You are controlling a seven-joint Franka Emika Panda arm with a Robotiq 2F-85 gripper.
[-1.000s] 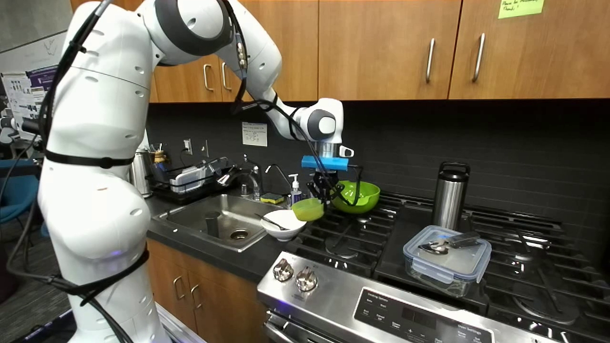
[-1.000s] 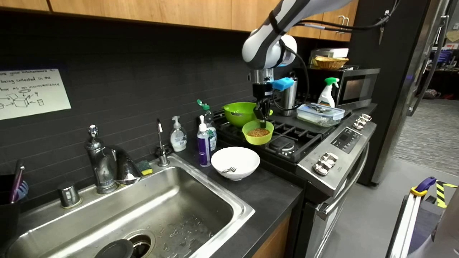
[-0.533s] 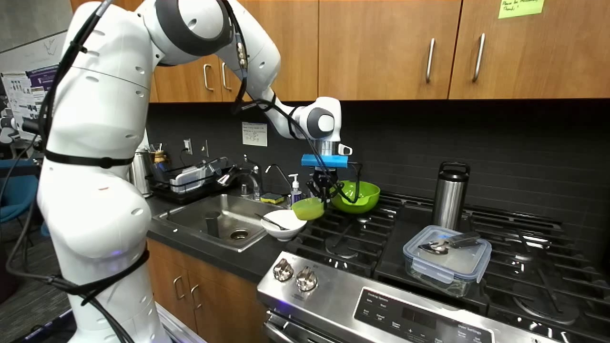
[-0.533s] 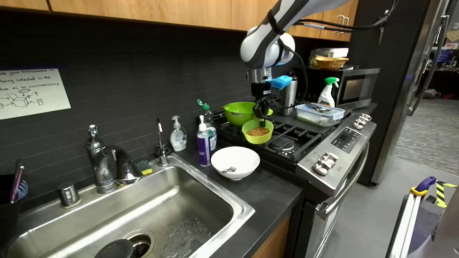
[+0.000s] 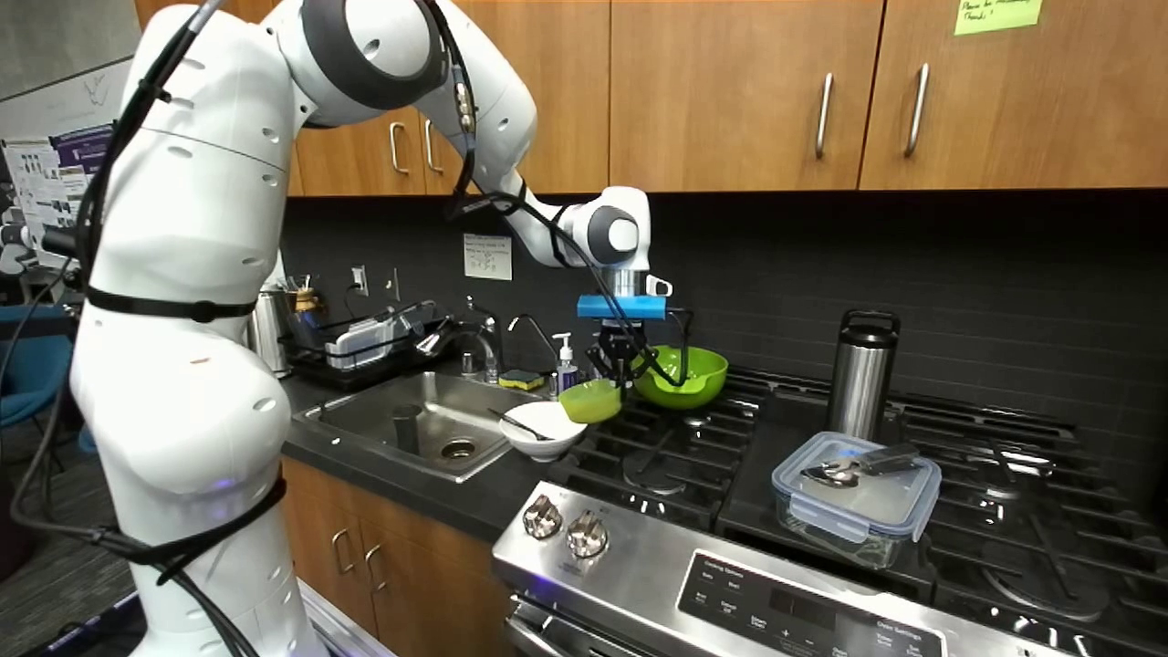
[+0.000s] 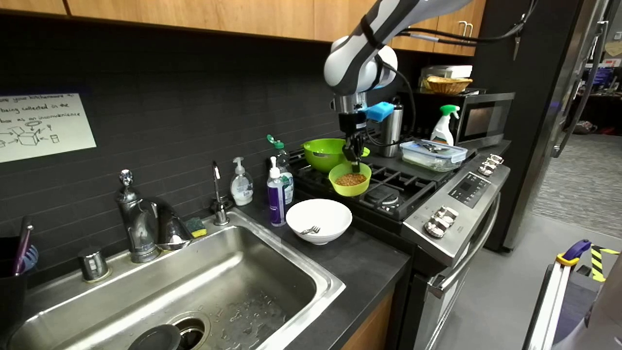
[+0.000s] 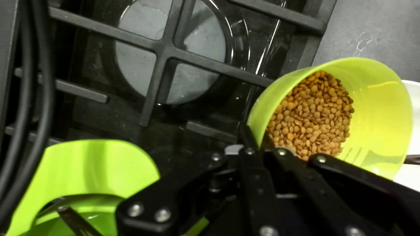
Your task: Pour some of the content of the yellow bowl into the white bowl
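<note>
- The gripper (image 7: 258, 141) has its two fingers (image 7: 248, 136) almost together, and it pinches the wall of the yellow bowl (image 7: 380, 95) at the rim.
- One finger is inside this bowl and the other is outside; only the thin wall is between them.
- The yellow bowl is held above the left side of the stove (image 5: 639, 552), to the right of the white bowl (image 6: 328, 214); in an exterior view a dark space is seen between the two bowls.
- Small brown grains (image 7: 311, 114) lie in the yellow bowl, gathered more on the side of the fingers.
- How much the yellow bowl is tilted, I cannot tell exactly.
- The white bowl stands on the dark counter (image 6: 359, 257), between the sink (image 6: 233, 272) and the stove, and a fork (image 6: 311, 230) rests inside it.
- The green bowl (image 6: 320, 161) is on the far part of the stove, beyond the gripper and near to the wall.
- Above the fingers, a blue block (image 5: 622, 308) sits at the wrist, and black cables (image 7: 48, 91) hang just beside.
</note>
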